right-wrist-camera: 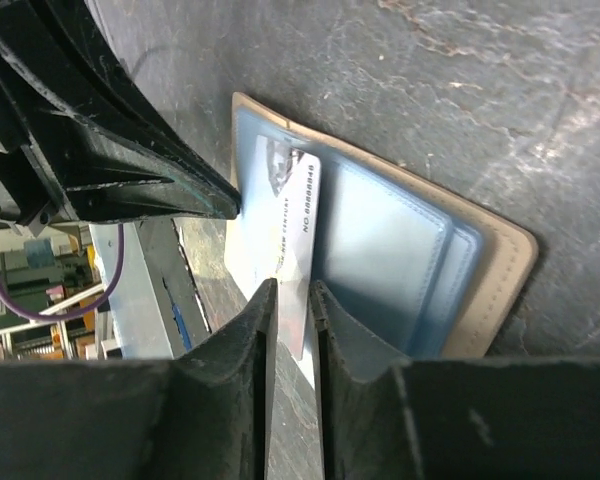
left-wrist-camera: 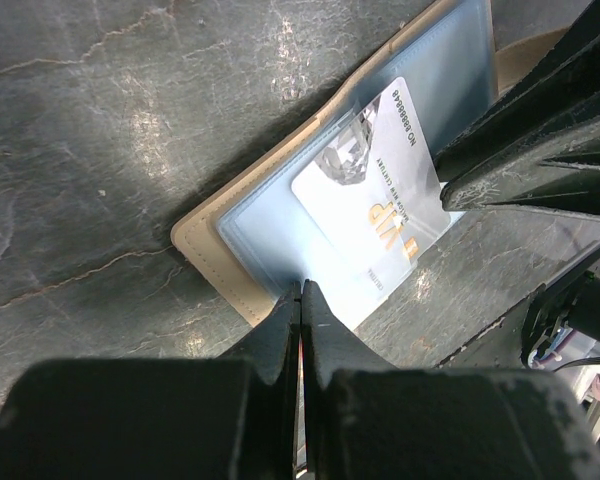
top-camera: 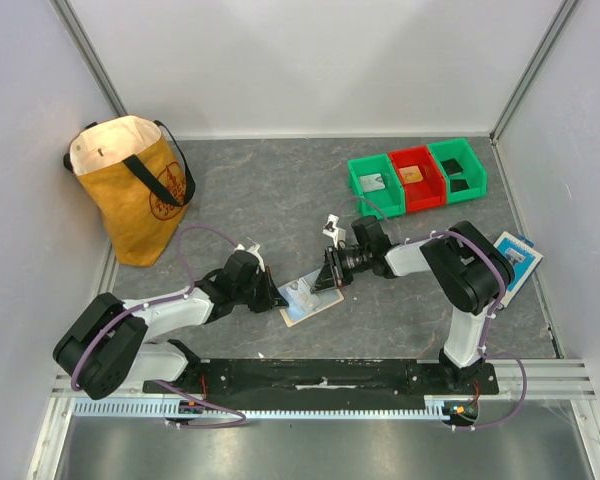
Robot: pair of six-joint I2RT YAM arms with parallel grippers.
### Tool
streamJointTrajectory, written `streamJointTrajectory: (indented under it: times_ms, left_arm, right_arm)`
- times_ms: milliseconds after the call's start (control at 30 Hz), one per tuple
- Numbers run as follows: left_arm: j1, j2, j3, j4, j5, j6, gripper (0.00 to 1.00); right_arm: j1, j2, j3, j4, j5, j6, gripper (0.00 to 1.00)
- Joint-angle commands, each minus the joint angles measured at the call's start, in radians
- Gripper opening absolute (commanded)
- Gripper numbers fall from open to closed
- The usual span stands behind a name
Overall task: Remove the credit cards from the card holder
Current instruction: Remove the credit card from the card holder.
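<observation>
Tan card holder (left-wrist-camera: 265, 225) open, pale credit card (left-wrist-camera: 370, 190), corner hidden

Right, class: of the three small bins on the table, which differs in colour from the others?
The middle bin, which is red; the left bin and the right bin beside it are both green.

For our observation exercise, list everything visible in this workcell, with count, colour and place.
card holder: one, tan, pale blue inside, open at table centre
credit card: one, white with gold lettering, on the holder's blue face
tote bag: one, yellow, rear left
bins: three, two green, one red, rear right
packet: one, blue-and-white, right edge
table: one, grey
left gripper: one, black, shut at the holder's edge
right gripper: one, black, slightly open at the credit card
</observation>
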Motion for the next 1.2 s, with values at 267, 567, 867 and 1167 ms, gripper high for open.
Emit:
streamJointTrajectory:
  times_ms: [267, 567, 867, 1167]
  left_arm:
    - [0.003, 0.01, -0.016, -0.062, -0.011, 0.021, 0.02]
    - [0.005, 0.004, -0.018, -0.064, -0.013, 0.022, 0.02]
    - [0.003, 0.013, -0.018, -0.057, -0.008, 0.022, 0.02]
    - [0.005, 0.009, -0.024, -0.056, -0.013, 0.019, 0.02]
  right_arm:
    - [0.026, 0.057, 0.122, -0.08, 0.007, -0.063, 0.29]
    - [0.043, 0.099, 0.151, -0.152, 0.021, -0.11, 0.29]
    - [0.075, 0.114, 0.188, -0.264, 0.101, -0.172, 0.31]
    - [0.064, 0.094, 0.171, -0.246, 0.088, -0.167, 0.11]
